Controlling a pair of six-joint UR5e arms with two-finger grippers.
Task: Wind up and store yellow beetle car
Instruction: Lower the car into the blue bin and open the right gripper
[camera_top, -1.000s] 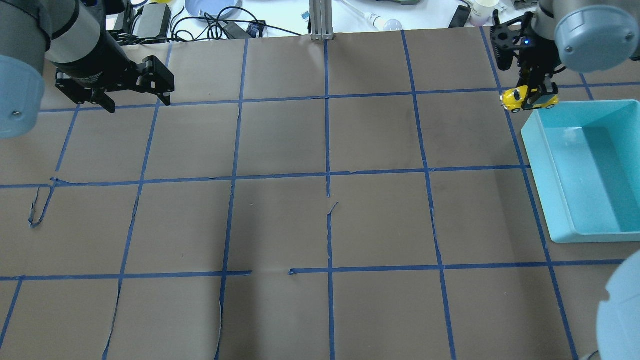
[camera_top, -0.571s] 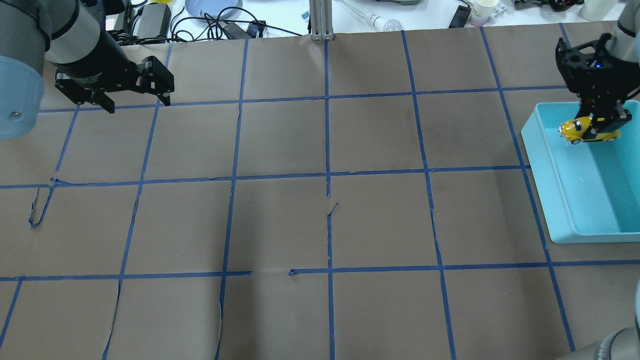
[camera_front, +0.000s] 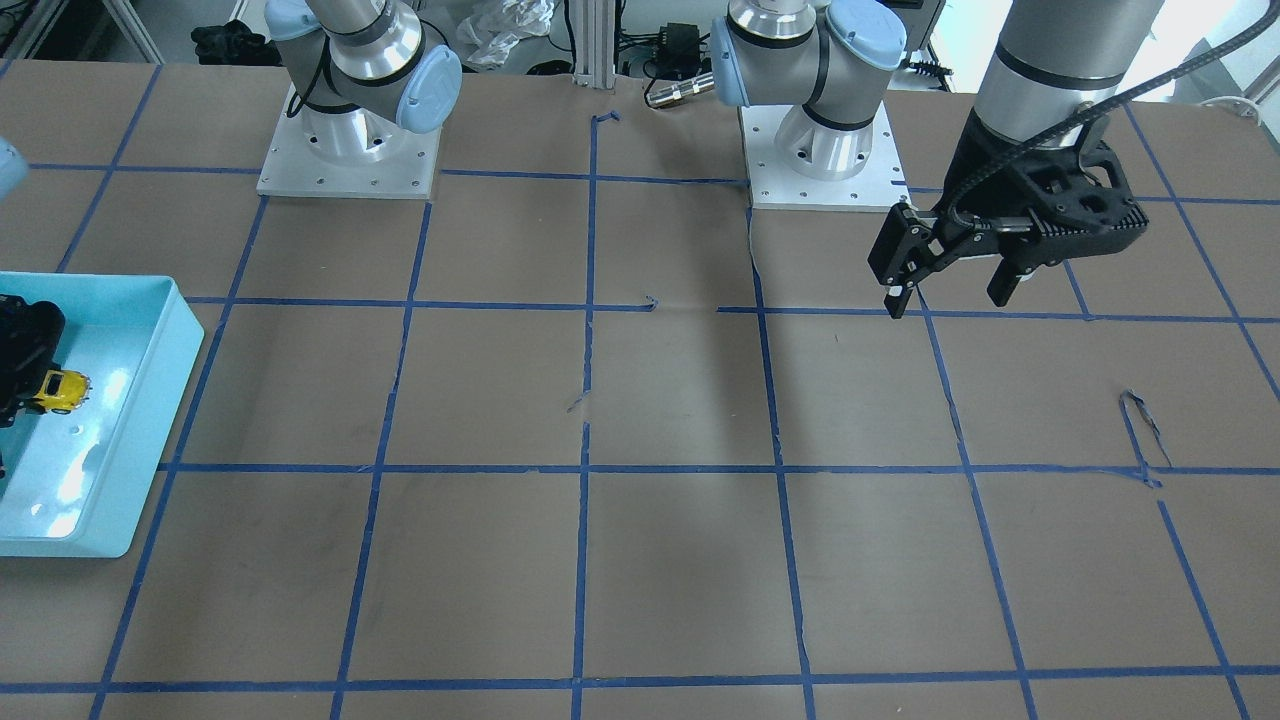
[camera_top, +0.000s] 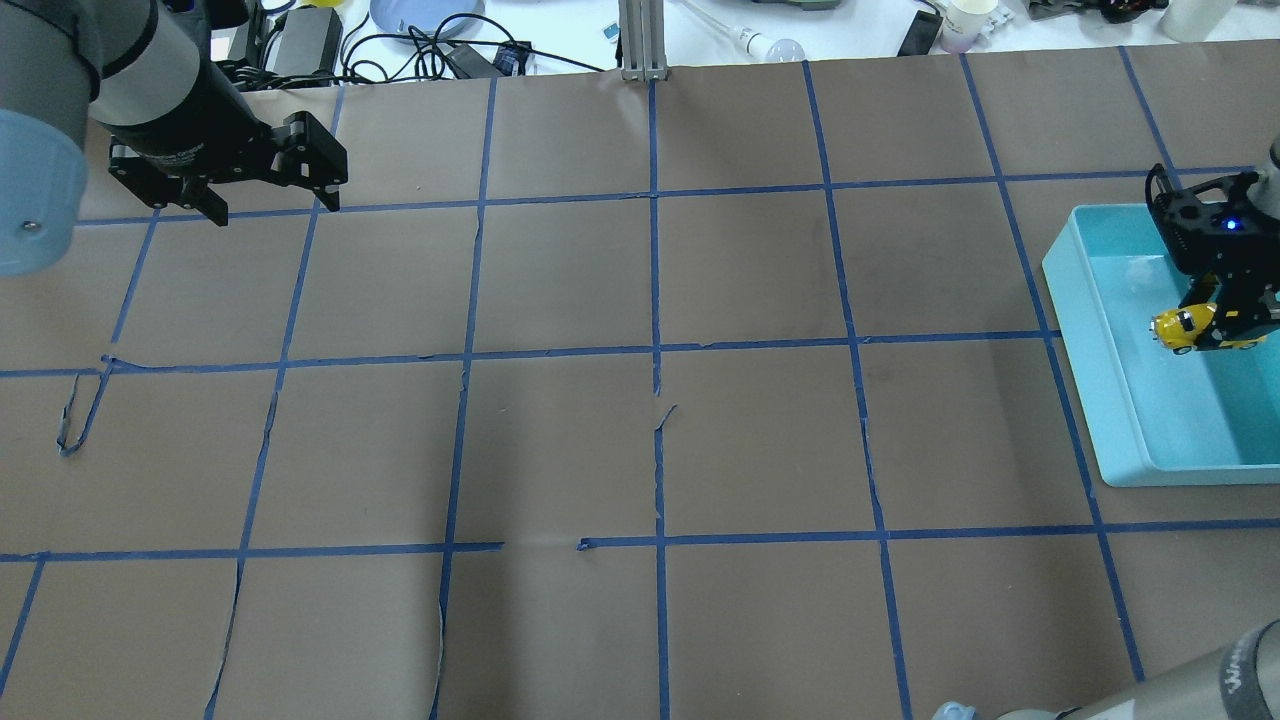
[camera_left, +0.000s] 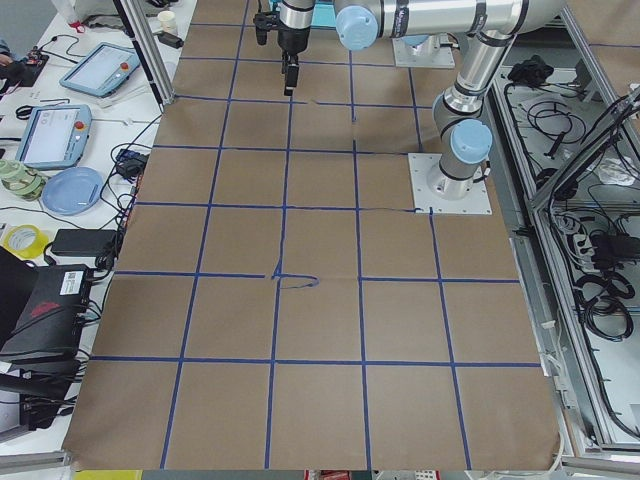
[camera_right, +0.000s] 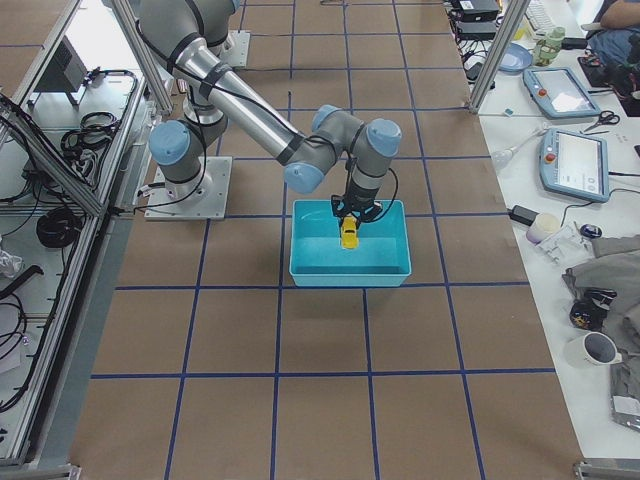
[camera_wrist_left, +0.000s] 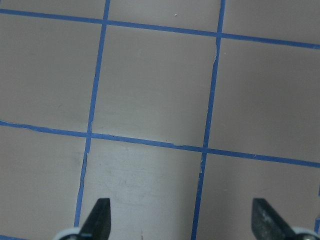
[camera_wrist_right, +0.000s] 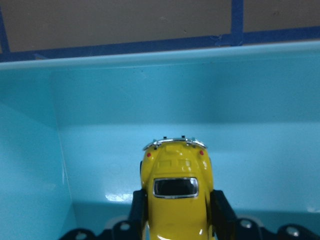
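Observation:
The yellow beetle car (camera_top: 1178, 327) is held between the fingers of my right gripper (camera_top: 1218, 330), which is shut on it. The car hangs inside the light blue bin (camera_top: 1078, 330), below its rim. I cannot tell if it touches the floor. In the right wrist view the car's rear points toward the bin's far wall (camera_wrist_right: 150, 70). It also shows in the front view (camera_front: 60, 390) and the right side view (camera_right: 348, 232). My left gripper (camera_top: 272, 203) is open and empty, above the table's far left.
The bin (camera_front: 150, 400) stands at the table's right edge on brown paper with a blue tape grid. The open left gripper (camera_front: 947, 300) hovers over bare paper (camera_wrist_left: 150, 90). Cables, a plate and cups (camera_top: 965, 20) lie beyond the far edge.
My right gripper has carried the car from beyond the bin's far left corner, over the rim, and down into the bin. The left arm has not moved.

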